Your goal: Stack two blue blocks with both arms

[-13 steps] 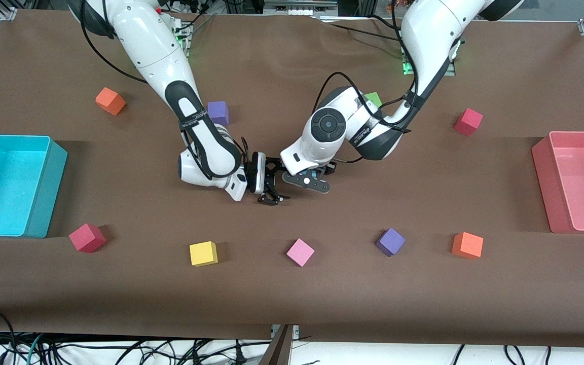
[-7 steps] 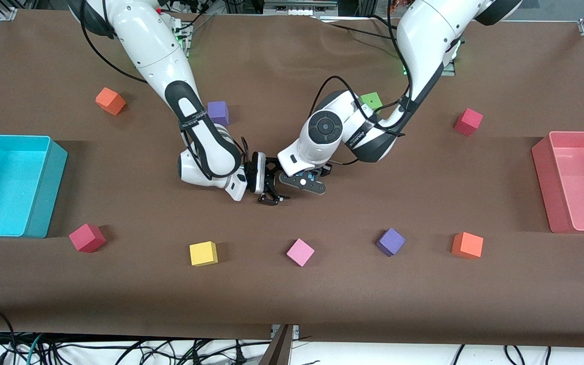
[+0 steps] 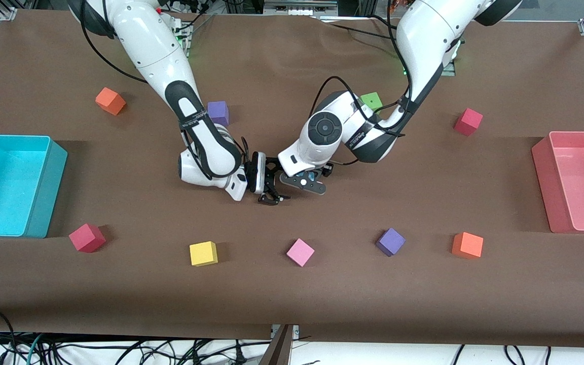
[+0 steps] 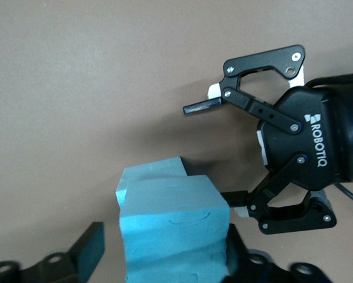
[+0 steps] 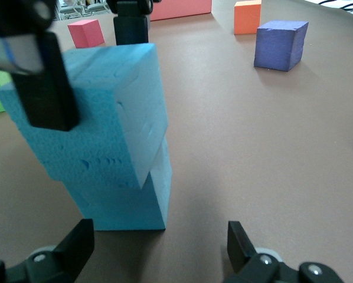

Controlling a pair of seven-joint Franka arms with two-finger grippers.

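nearest the front camera, a row of foam cubes lies on the brown desk [image 3: 292, 299]: a crimson cube [image 3: 87, 238], a yellow cube [image 3: 204, 253], a pink cube [image 3: 300, 252], a purple cube [image 3: 390, 242] and an orange cube [image 3: 467, 245].

farther from the camera, at the middle of the desk, the two arms meet. the right arm [image 3: 170, 86] comes down from its base, bends at the elbow and lies low over the desk, its wrist turned level toward the left arm. the right pincer [image 3: 270, 188] is spread wide, its fingers apart on either side of the stack and touching neither block. the left arm [image 3: 413, 56] drops from its base, folds back sharply at the elbow and points its wrist down over the same spot. the left pincer [image 5: 85, 65] is opening, letting go of the upper blue block [image 5: 100, 112].

the upper blue block sits on the lower blue block [image 5: 132, 197], turned a little askew, so its edges overhang. the lower one rests on the desk.

farther still lie a second purple cube [image 3: 218, 112], a green cube [image 3: 372, 100], an orange cube [image 3: 110, 101] and a crimson cube [image 3: 468, 121].
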